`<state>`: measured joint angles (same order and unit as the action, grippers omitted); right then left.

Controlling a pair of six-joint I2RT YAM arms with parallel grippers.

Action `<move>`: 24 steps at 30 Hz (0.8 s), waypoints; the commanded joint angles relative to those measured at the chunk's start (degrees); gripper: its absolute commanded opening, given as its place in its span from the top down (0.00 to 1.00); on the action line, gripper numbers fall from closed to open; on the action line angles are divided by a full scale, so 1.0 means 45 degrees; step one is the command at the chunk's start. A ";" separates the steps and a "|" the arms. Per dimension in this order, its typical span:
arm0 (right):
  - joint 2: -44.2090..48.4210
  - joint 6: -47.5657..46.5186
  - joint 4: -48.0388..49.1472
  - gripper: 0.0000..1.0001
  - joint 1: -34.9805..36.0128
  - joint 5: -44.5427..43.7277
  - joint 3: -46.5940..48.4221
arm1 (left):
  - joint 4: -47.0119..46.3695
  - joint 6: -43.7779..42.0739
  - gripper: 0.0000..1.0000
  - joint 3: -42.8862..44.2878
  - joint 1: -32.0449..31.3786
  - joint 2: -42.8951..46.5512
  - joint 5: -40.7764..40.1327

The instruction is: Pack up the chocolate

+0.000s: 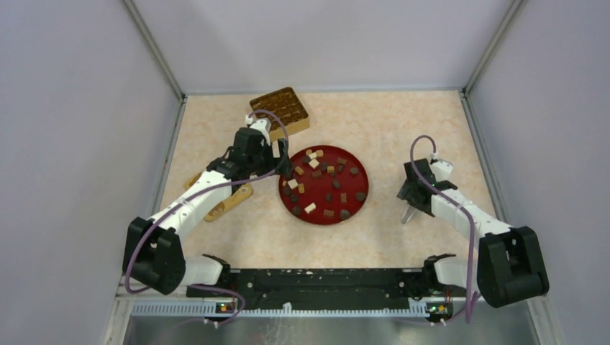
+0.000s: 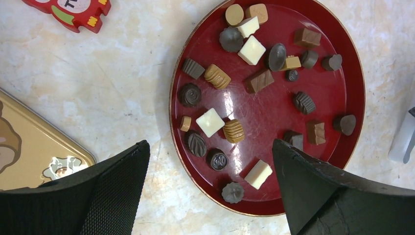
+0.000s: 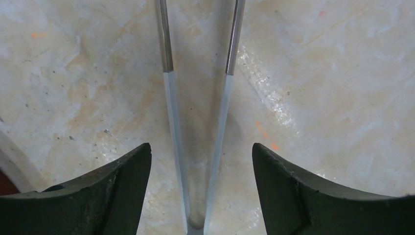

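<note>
Below the left tool (image 2: pixel 209 147), opened wide, chocolate pieces (image 2: pixel 252 50) lie scattered on a red plate (image 2: pixel 274 112). The right tool (image 3: pixel 200 147), jaws apart, straddles metal tongs (image 3: pixel 169 98) lying on the table (image 3: pixel 318 73).

arms (image 1: pixel 193 203): white links, black joints | cables (image 1: pixel 424 137): purple | gripper fingers (image 2: pixel 107 191): black

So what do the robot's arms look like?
The left arm and right arm are white tubes with chunky black joints, and a purple cable loops along each. The left gripper and right gripper have black wedge-shaped fingers.
</note>
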<state>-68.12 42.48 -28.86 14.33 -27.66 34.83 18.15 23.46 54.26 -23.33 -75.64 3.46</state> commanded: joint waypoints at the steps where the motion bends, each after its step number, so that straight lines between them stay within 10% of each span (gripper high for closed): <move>1: -0.0674 -0.0543 0.1578 0.26 -0.0300 0.0592 0.0035 | -0.0365 -0.0096 0.01 0.0257 0.0053 -0.0040 0.0142; 24: -0.4565 -0.5490 0.3886 0.47 0.0943 0.2487 0.2267 | -0.0006 0.0182 0.01 0.0365 0.0048 -0.0129 -0.0411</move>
<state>-86.96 24.49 -11.64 15.66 -18.37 42.46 18.26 23.66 54.26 -23.33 -76.03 2.07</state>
